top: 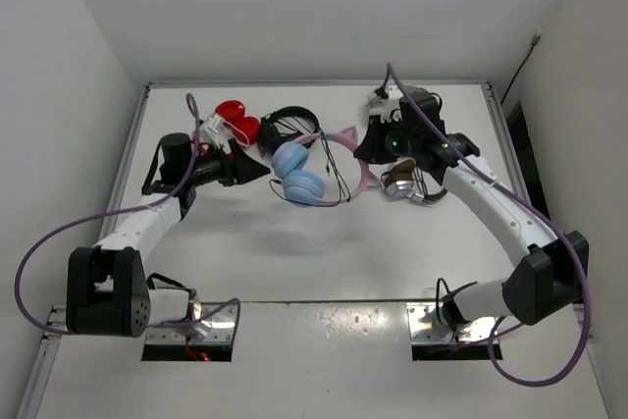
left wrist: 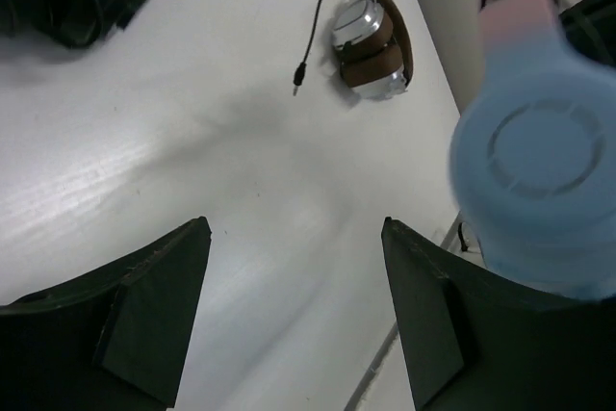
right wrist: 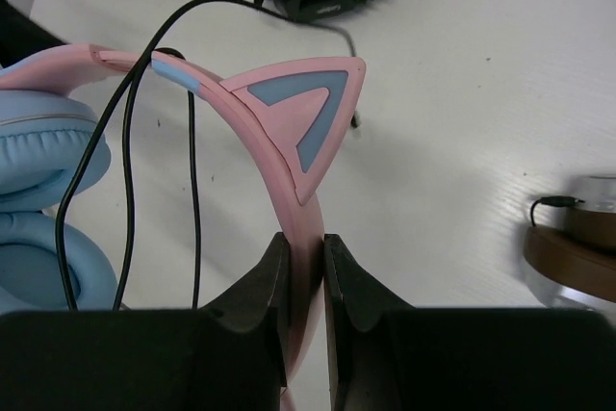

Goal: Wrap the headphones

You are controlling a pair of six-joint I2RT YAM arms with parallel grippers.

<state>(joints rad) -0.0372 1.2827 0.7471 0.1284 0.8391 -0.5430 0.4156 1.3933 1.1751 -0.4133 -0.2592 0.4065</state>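
The headphones [top: 299, 176] hang in the air over mid-table, with light blue ear cups and a pink headband [top: 355, 156] with cat ears. Their thin black cable [top: 337, 172] hangs in loops across the band. My right gripper [top: 366, 152] is shut on the pink headband just below a cat ear [right wrist: 310, 113]; in the right wrist view the gripper [right wrist: 306, 240] pinches the band, with the ear cups [right wrist: 43, 209] and cable [right wrist: 125, 180] at left. My left gripper [top: 259, 171] is open and empty beside the ear cups; in the left wrist view [left wrist: 295, 228] one blue cup [left wrist: 539, 180] sits right of it.
A red pair [top: 234, 125] and a black pair [top: 290, 125] lie behind the blue headphones. A brown-and-silver pair [top: 404, 186] lies under my right arm, seen also in the left wrist view [left wrist: 371, 40]. White walls enclose the table [top: 324, 252].
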